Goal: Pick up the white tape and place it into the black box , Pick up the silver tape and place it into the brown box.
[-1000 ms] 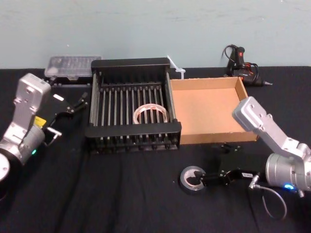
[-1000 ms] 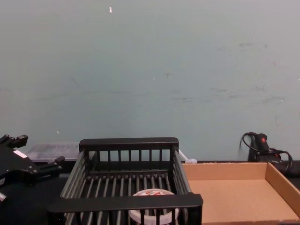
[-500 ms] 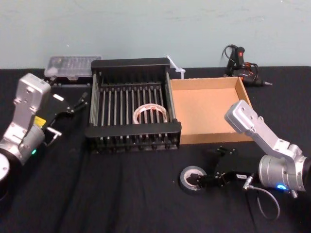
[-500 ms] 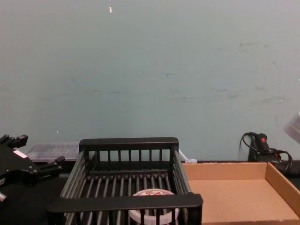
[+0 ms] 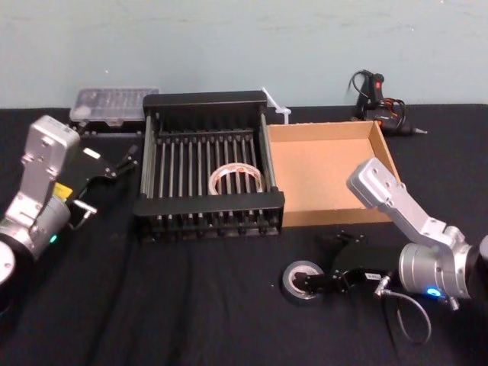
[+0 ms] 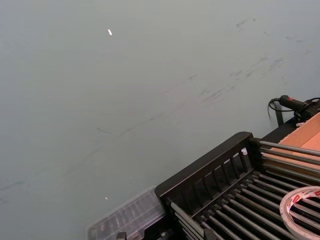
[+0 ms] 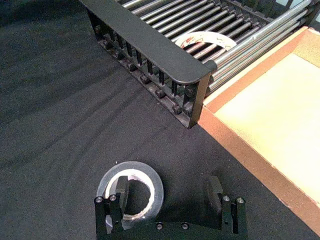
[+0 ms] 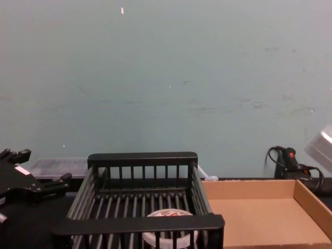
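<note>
Black bench [image 5: 191, 313]: silver tape [image 7: 131, 167] lies flat in front of brown box [image 5: 328, 164]. Right claw [image 7: 167, 186] spread, one finger above core. Likely light, stiff roll; pinch its wall. Left claw [image 5: 122, 162] parked, spread.

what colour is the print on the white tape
Red, on the white tape, clearest in the chest view.

A workshop or robot test room is shown. A table [image 5: 191, 320] covered with black cloth is set against a plain painted wall [image 8: 166, 78] that is marked with scuffs. A black tool with a cord [image 5: 372, 93] and a clear case of small parts [image 5: 114, 103] are laid at the back, and a crate [image 5: 204, 100] and a cardboard box [image 5: 335, 216] are set out side by side.
</note>
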Robot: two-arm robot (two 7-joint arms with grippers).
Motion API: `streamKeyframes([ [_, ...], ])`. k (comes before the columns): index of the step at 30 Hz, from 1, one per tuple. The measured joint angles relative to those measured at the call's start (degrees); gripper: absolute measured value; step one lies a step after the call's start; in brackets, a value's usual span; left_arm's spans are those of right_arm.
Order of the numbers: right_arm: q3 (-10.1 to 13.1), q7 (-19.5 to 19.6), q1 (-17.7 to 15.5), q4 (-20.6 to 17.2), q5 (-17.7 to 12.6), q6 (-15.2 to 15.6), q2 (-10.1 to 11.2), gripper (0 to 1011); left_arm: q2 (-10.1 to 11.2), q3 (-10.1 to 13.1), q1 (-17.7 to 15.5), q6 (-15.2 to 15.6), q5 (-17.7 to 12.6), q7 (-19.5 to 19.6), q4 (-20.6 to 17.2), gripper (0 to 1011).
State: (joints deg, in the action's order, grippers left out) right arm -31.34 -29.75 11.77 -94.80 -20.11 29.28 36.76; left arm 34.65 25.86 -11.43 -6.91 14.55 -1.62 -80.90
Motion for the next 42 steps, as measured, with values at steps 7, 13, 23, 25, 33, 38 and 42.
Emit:
streamKeyframes([
  [7, -0.37, 0.09, 0.18, 0.68, 0.08, 0.11, -0.24, 1002, 0.00, 0.00, 0.00, 0.00, 0.00, 0.00, 0.00, 1001],
  [13, -0.43, 0.29, 0.13, 1.02, 0.24, 0.11, -0.31, 1002, 0.00, 0.00, 0.00, 0.00, 0.00, 0.00, 0.00, 1001],
  [23, -0.35, 0.35, 0.06, 1.02, 0.33, 0.02, -0.28, 1002, 0.00, 0.01, 0.00, 0.00, 0.00, 0.00, 0.00, 1001],
  [25, -0.35, 0.35, 0.06, 1.01, 0.34, 0.00, -0.27, 1003, 0.00, 0.00, 0.00, 0.00, 0.00, 0.00, 0.00, 1002],
  [33, -0.35, 0.34, 0.06, 0.99, 0.36, -0.01, -0.27, 929, 0.00, 0.00, 0.00, 0.00, 0.00, 0.00, 0.00, 1001],
  [38, -0.35, 0.33, 0.05, 0.96, 0.36, -0.01, -0.27, 821, 0.00, 0.00, 0.00, 0.00, 0.00, 0.00, 0.00, 1001],
  [42, -0.35, 0.33, 0.05, 0.95, 0.36, -0.01, -0.27, 677, 0.00, 0.00, 0.00, 0.00, 0.00, 0.00, 0.00, 1001],
])
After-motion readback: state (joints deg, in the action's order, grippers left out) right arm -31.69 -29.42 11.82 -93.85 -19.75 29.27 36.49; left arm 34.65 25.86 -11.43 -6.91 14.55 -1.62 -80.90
